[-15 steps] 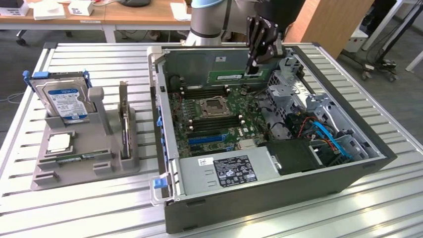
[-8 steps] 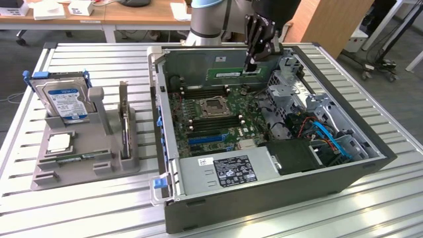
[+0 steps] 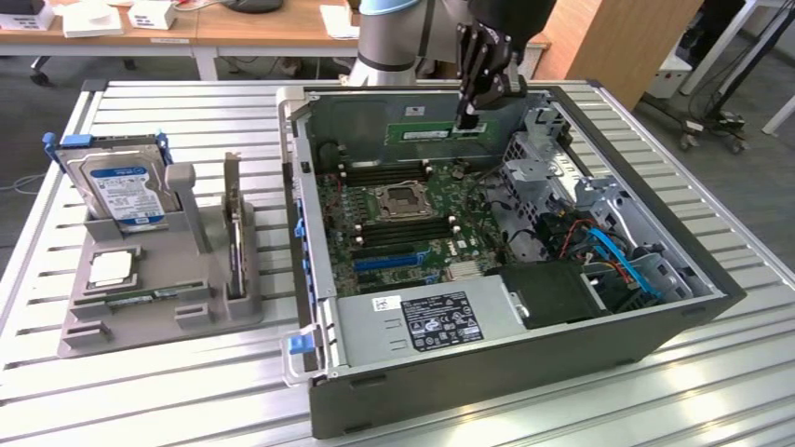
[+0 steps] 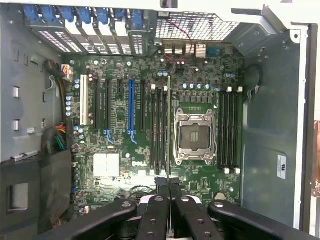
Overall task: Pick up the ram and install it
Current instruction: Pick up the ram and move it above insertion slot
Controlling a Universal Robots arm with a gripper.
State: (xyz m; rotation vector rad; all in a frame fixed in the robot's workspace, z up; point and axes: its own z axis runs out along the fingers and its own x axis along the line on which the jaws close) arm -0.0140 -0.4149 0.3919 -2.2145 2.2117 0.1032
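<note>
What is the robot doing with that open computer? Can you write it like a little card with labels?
gripper: shut on the ram
ram: green stick, held level, high above the motherboard, not in a slot
computer case: lying open on the slatted table
hard drive: standing in the grey holder, to the exterior view's left of the case
expansion card: standing in the same holder, between the hard drive and the case
</note>
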